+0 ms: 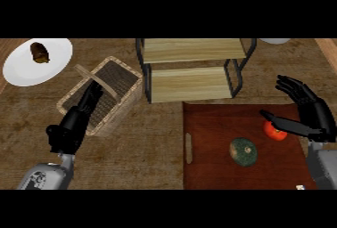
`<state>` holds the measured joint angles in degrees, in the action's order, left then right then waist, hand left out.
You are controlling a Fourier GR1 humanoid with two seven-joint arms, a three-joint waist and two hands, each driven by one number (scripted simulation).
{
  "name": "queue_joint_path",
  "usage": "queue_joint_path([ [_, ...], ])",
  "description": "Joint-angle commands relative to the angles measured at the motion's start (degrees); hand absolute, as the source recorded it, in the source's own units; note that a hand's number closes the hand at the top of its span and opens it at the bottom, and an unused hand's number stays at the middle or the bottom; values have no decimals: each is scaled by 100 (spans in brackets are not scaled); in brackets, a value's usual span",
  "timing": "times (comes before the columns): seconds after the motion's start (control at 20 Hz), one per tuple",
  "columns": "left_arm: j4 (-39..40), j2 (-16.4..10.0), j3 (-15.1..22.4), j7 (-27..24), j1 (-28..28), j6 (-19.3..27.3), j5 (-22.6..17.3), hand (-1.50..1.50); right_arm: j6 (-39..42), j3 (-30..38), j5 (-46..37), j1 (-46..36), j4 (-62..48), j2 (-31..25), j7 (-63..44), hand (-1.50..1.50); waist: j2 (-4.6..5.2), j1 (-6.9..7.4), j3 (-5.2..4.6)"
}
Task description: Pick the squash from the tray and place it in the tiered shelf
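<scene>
A dark green squash [244, 152] lies on the reddish-brown tray [211, 133], near its middle front. The tiered shelf [191, 67] with two light wooden levels and a black frame stands just behind the tray. My right hand [309, 111] hovers open over the tray's right edge, fingers straight and thumb pointing left, to the right of the squash and apart from it. My left hand [69, 129] is open at the left, fingers stretched over the wicker basket.
A red tomato [275, 131] sits on the tray, partly behind my right thumb. A wicker basket [115, 84] stands left of the shelf. A white plate [26, 67] with a brown item [40, 52] is at the far left.
</scene>
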<state>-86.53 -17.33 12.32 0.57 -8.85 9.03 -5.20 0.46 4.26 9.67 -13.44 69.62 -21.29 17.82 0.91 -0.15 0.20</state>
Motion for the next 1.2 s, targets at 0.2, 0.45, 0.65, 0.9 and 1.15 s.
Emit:
queue_joint_path([
  [0.2, -125, 167, 100, 297, 116, -103, 199, 0, 1478, 549, 533, -23, -1375, -176, 1563, -150, -87, 44, -16],
  [0.45, 81, 249, -23, 275, -51, 22, 158, 0, 2206, -272, -268, 394, -498, -1058, 1205, -150, -115, -28, -26],
  [0.65, 186, 385, 115, 210, -10, 56, 371, 0, 1992, -349, -348, 147, 448, -1253, 165, -150, -122, -49, -32],
  [0.9, 420, 331, -163, 171, -204, -15, 288, 0, 2312, -533, -617, 309, 1497, -1913, -692, -150, -132, -132, -37],
  [1.15, 265, 322, -133, 151, -59, -106, 265, 0, 2826, -1001, -1186, 146, 2259, -2593, -1459, -150, -134, -78, -39],
])
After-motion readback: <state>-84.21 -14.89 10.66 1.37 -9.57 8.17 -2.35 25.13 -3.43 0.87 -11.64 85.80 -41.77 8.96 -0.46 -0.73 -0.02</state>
